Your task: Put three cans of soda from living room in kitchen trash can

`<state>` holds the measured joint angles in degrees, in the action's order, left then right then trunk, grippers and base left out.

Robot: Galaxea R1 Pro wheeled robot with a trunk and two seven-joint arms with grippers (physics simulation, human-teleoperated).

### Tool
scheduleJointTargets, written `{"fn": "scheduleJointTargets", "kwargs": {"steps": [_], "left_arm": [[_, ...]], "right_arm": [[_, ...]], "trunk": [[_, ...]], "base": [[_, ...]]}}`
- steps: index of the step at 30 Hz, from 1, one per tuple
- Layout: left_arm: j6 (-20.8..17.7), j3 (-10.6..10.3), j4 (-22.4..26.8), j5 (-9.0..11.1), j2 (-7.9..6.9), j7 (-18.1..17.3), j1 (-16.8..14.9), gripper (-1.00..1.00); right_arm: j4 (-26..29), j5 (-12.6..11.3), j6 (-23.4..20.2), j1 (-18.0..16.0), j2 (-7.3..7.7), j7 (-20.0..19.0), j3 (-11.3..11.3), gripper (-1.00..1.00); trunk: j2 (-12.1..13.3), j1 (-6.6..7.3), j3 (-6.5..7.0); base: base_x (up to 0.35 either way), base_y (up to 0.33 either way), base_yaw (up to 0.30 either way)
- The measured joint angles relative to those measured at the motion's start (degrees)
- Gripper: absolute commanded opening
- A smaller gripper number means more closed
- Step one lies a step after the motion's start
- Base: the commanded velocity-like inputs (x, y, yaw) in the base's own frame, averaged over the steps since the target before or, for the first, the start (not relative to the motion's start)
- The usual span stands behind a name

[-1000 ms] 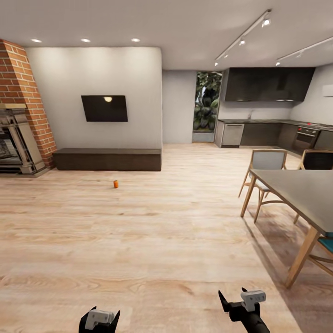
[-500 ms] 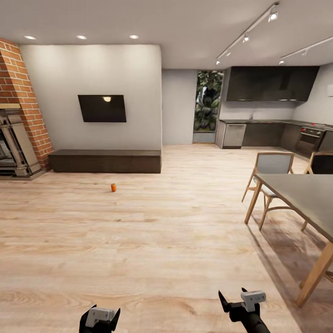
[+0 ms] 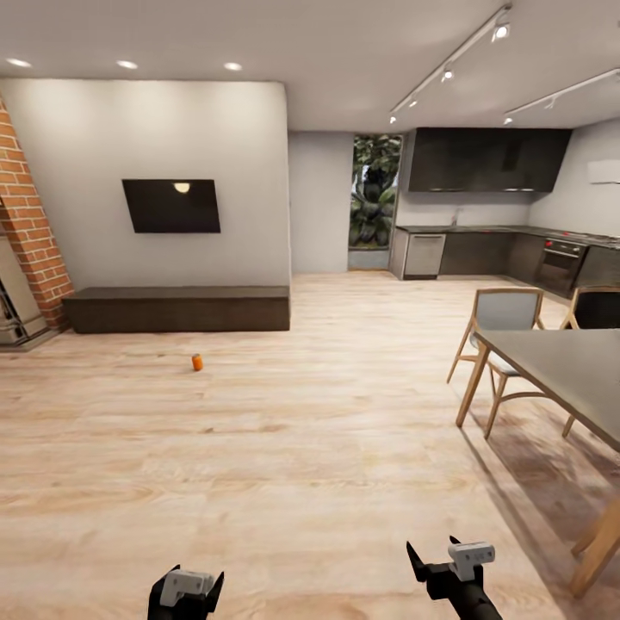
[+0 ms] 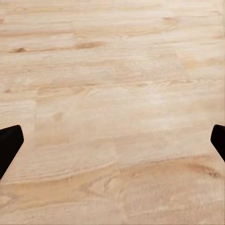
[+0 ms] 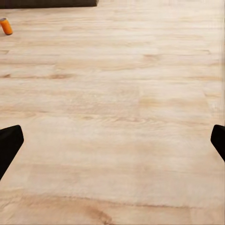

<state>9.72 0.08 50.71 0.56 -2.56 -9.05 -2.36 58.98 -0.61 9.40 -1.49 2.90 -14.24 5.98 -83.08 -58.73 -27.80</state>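
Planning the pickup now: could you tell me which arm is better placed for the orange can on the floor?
Probably the left gripper: the orange can stands far ahead on its side. Both grippers are open, empty.

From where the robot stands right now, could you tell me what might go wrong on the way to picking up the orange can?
The small orange soda can stands alone on the pale wood floor, far ahead; a bump from the base could likely tip or roll it. The grey dining table with wooden legs and its chair sit close on the right, so a wide turn may clip them. Both the left gripper and right gripper are open and low.
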Motion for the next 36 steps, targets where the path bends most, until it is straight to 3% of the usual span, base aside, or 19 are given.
{"fn": "scheduleJointTargets", "kwargs": {"steps": [15, 36], "left_arm": [[0.04, 0.01, -0.05, -0.07, 0.01, 0.0, 0.03, 1.0], [0.04, 0.01, -0.02, -0.03, 0.01, 0.0, 0.03, 1.0]], "right_arm": [[-0.04, 0.0, 0.04, 0.0, 0.0, 0.0, 0.0, 1.0], [-0.08, 0.0, 0.07, 0.0, -0.07, 0.0, -0.03, 1.0]], "trunk": [[0.0, 0.0, 0.94], [0.0, 0.0, 1.07]], "base": [[0.318, 0.066, -0.173], [0.323, 0.001, -0.015]]}}
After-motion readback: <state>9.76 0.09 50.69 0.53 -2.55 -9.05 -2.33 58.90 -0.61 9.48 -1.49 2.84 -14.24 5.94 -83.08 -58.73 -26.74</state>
